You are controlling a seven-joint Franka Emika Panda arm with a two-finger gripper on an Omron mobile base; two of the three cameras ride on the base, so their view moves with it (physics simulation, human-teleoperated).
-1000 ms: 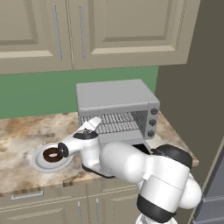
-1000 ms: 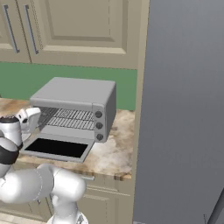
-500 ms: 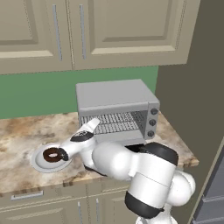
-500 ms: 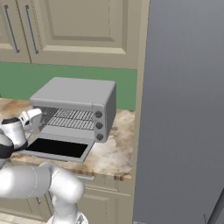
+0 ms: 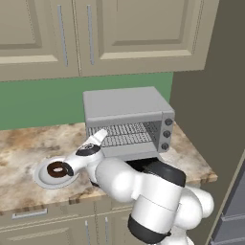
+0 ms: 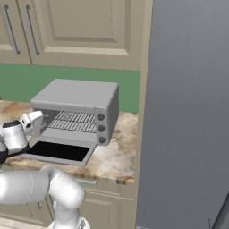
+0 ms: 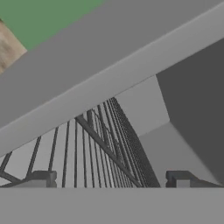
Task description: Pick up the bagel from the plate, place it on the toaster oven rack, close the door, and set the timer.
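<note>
The dark brown bagel point(image 5: 57, 168) lies on the round pale plate point(image 5: 42, 179) at the counter's left, left of the toaster oven point(image 5: 125, 106). The door point(image 6: 58, 151) hangs open and flat in front of the oven. My gripper point(image 5: 99, 136) point(image 6: 35, 120) is raised at the left side of the oven's mouth, up and to the right of the plate, pointing inward. In the hand view my gripper point(image 7: 111, 179) is open with nothing between the fingertips point(image 7: 43, 178), and the silver wire toaster oven rack point(image 7: 87, 148) point(image 6: 71, 120) lies just ahead.
The oven's knobs point(image 5: 166, 134) point(image 6: 101, 129) sit in a column on its right face. Beige wall cabinets point(image 5: 119, 33) hang above. A tall grey panel point(image 6: 188, 112) stands to the right of the marbled counter point(image 5: 19, 143), whose front edge runs below the plate.
The hand has stayed almost still at the oven's mouth, open throughout. The arm's big lower links have swung a little to the left. The bagel has not moved.
</note>
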